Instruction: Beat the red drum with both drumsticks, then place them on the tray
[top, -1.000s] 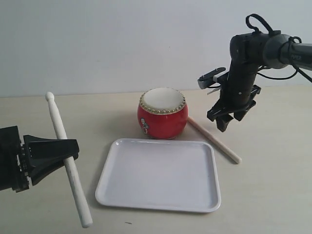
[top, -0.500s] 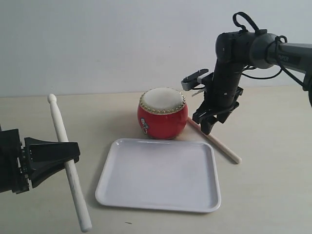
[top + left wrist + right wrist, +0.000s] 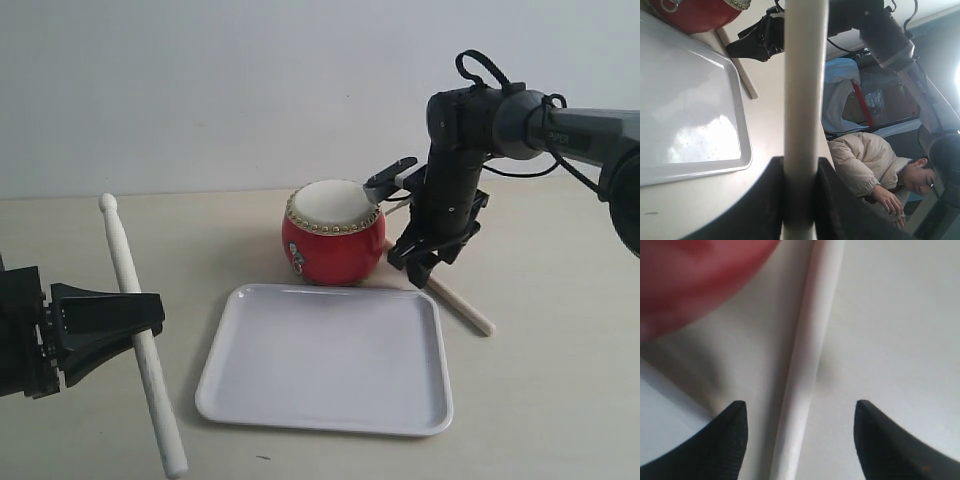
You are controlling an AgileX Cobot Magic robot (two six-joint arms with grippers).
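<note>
My left gripper (image 3: 148, 312) is clenched around a long pale wooden drumstick (image 3: 122, 265), pinching it a little above its middle. The stick stands steeply tilted, its small rounded tip up and its butt end low, out to the left of the flat white rectangular plastic tray (image 3: 330, 360). The tray lies on the pale tabletop (image 3: 540, 390) just in front of the small glossy red barrel drum (image 3: 333, 245), whose cream skin faces up inside a ring of brass studs. My right gripper (image 3: 424, 268) is spread wide and points down over the second pale wooden drumstick (image 3: 466, 311). That stick lies flat on the table, one end close beside the drum's right side, the other beyond the tray's rear right corner. In my right wrist view it runs between my two black fingertips and neither touches it, so that side grasps nothing
</note>
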